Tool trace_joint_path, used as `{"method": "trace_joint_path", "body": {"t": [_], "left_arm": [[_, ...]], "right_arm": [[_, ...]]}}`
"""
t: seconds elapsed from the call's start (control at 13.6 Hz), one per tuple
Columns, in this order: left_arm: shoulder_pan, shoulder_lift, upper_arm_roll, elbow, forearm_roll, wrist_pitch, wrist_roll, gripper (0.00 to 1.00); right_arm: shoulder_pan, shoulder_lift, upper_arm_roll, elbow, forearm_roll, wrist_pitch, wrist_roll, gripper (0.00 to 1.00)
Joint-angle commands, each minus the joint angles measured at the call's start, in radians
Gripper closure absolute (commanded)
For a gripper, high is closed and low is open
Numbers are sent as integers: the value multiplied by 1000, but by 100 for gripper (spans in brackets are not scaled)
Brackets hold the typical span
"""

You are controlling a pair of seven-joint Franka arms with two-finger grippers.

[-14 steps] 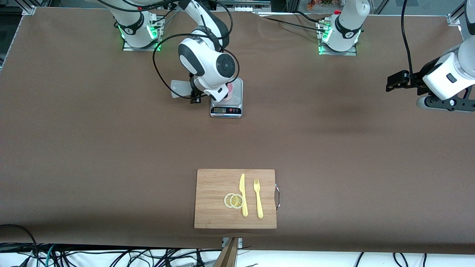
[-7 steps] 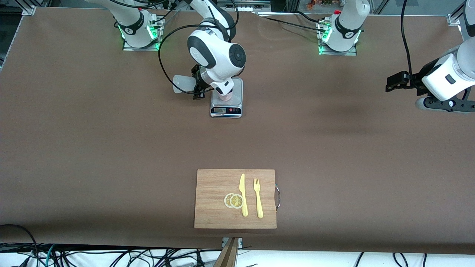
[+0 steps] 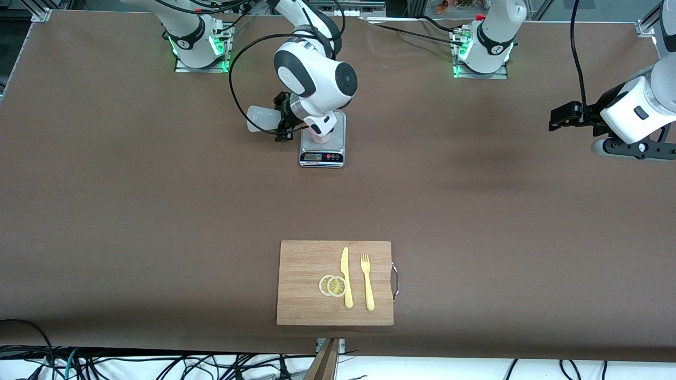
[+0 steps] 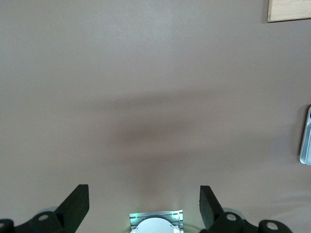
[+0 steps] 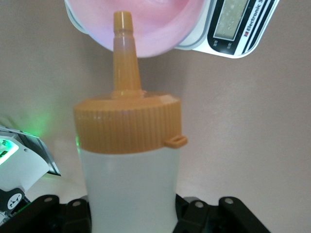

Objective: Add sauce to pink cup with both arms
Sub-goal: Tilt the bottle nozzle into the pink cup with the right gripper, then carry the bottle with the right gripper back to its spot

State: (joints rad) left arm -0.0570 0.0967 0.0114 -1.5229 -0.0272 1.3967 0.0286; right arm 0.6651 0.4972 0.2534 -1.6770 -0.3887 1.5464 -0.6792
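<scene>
One sauce bottle (image 5: pixel 127 160), one pink cup (image 5: pixel 141 24) — two lemon slices (image 3: pixel 332 285).

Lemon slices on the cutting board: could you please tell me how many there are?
2. Both lemon slices lie overlapping on the board, beside the knife, toward the right arm's end. None appears hidden.

The kitchen scale (image 5: pixel 233 29) carries the word "Electronic" beside its display, followed by a cut-off character; the display's digits cannot be read.
</scene>
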Motion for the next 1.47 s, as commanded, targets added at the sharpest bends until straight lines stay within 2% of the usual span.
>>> {"method": "trace_joint_path", "body": {"t": [0.0, 0.07, 0.22, 0.44, 0.66, 0.73, 1.03, 1.17, 1.25, 1.39], "left_arm": [[3, 8, -2, 24, 12, -10, 28, 0], [3, 8, -2, 24, 12, -10, 28, 0], [3, 8, -2, 24, 12, -10, 28, 0], [3, 8, -2, 26, 12, -10, 28, 0], [3, 8, -2, 24, 10, -8, 27, 0], [2, 8, -2, 26, 10, -8, 27, 0], [2, 14, -4, 26, 9, -8, 25, 0], [3, 15, -4, 26, 9, -8, 25, 0], [3, 15, -4, 26, 9, -8, 25, 0], [3, 15, -2, 32, 9, -8, 25, 0]], "right_arm": [[-15, 11, 10, 39, -12, -23, -9, 100], [-50, 9, 10, 40, 10, -17, -46, 100], [-105, 0, -6, 43, 137, 52, -127, 100], [-183, -8, -26, 40, 270, 142, -236, 100], [-323, -11, -34, 40, 434, 216, -452, 100], [-355, -15, -57, 40, 489, 227, -529, 100], [-465, -23, -189, 23, 802, 219, -872, 100], [-516, -26, -265, -51, 987, 216, -1076, 100], [-556, -28, -284, -99, 1090, 199, -1162, 100], [-675, -14, -290, -151, 1229, 138, -1313, 100]]}}
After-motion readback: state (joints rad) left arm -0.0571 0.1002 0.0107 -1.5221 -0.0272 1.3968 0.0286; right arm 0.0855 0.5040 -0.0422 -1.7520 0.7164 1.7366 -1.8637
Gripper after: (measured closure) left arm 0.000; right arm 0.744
